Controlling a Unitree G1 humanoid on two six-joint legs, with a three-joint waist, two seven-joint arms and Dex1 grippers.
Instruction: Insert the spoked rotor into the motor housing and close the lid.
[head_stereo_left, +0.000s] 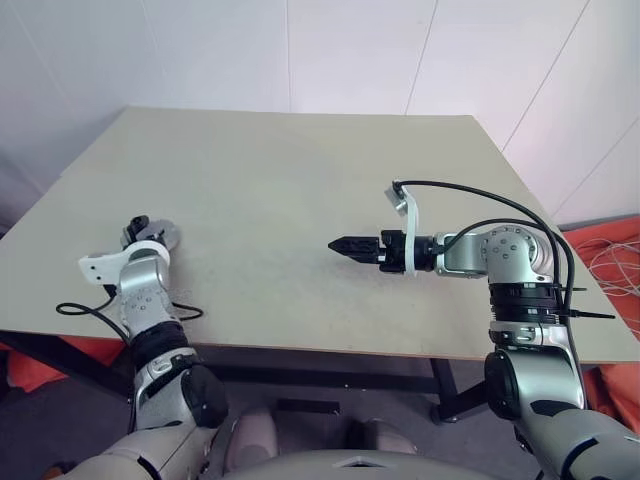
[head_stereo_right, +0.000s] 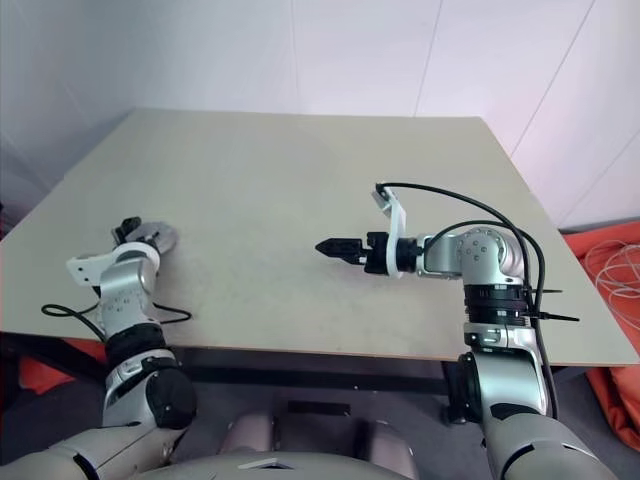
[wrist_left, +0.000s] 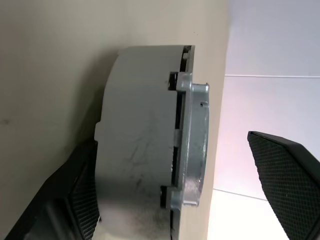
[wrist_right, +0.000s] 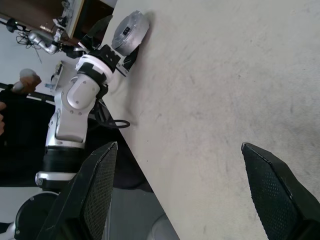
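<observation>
The motor housing (wrist_left: 145, 150) is a round grey metal drum standing near the table's left edge, also seen as the housing (head_stereo_left: 163, 237). A flanged silver part, which I take for the lid (wrist_left: 195, 145), sits closed on it with a narrow seam between them. The spoked rotor is hidden. My left gripper (wrist_left: 172, 145) is open around the drum: one finger (wrist_left: 80, 200) lies close against its side, and the other finger (wrist_left: 285, 165) stands well apart from the flange. My right gripper (head_stereo_left: 338, 245) hovers over the table's middle, pointing left, open and empty, as the right wrist view (wrist_right: 187, 195) shows.
The beige table (head_stereo_left: 300, 170) has white walls behind it. A black cable (head_stereo_left: 80, 310) from my left arm trails over the front left edge. Orange cloth and coiled cables (head_stereo_left: 615, 265) lie on the floor to the right.
</observation>
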